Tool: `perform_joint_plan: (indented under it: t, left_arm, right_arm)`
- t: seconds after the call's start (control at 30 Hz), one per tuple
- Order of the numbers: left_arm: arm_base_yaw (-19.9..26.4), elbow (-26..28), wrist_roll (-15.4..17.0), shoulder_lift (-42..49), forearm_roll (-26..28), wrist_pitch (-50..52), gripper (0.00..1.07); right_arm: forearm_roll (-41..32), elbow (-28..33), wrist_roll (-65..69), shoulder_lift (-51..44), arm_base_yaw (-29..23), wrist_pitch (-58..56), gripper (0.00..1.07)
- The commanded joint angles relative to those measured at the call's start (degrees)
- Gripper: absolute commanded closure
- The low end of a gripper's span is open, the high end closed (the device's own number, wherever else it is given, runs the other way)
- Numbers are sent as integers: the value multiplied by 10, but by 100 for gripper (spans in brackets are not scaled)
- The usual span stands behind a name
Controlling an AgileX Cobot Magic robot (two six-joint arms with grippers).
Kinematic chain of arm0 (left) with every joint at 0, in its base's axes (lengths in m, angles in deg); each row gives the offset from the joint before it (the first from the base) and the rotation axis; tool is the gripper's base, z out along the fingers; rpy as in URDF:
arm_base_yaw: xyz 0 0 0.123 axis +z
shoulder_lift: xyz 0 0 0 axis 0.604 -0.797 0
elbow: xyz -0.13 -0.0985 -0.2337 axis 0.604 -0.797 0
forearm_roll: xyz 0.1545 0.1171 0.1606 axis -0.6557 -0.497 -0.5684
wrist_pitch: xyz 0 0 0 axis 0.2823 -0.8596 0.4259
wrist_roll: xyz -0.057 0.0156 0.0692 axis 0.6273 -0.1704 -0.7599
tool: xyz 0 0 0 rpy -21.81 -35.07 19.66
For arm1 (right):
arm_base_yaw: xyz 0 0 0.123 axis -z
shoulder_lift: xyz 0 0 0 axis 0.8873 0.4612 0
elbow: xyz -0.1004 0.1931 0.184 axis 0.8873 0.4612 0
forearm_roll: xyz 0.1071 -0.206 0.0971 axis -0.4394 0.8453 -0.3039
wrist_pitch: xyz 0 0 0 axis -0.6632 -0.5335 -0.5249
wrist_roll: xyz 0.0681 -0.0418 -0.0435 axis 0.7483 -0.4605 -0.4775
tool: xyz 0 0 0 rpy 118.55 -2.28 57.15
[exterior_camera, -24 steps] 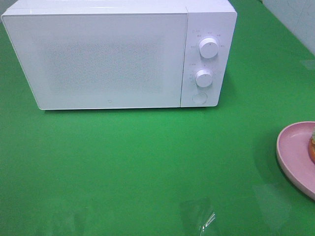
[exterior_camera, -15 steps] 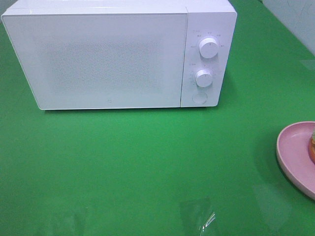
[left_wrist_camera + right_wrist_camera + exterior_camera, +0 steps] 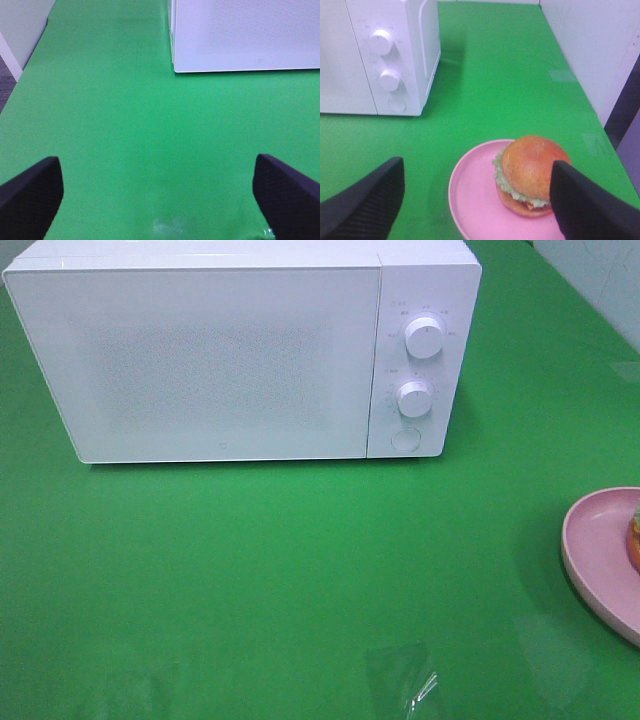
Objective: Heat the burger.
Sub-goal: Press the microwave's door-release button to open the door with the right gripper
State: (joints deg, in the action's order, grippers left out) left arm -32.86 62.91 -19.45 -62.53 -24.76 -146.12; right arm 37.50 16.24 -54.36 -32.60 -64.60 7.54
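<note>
Nothing's really coming through readable here, the tiny markings ringing the microwave (image 3: 240,350) knobs (image 3: 425,337) are showing up way too blurry.

Microwave (image 3: 200,350) rear of table (image 3: 300,570); burger (image 3: 530,167) on plate (image 3: 475,210), front right.

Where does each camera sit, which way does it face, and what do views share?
Exterior high: mounted above, looking down on the closed microwave and green table; no robot part shows.
Left wrist: on the left arm, facing the microwave's corner; open left gripper shows.
Right wrist: on the right arm, facing the burger on the pink plate; open right gripper shows.
Shared: every view shows the microwave.
</note>
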Motion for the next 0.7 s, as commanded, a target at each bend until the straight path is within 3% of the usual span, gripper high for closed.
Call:
perform_joint_plan:
  t: [0.03,0.37,0.7]
  left_arm:
    - [-1,-1,0,3,1,9,12]
    - [-1,-1,0,3,1,9,12]
    - [-1,-1,0,3,1,9,12]
  right_arm:
    - [-3,2,-1,-16,1,33,31]
    - [-3,67,3,66,1,219,31]
    - [-3,91,3,151,1,337,31]
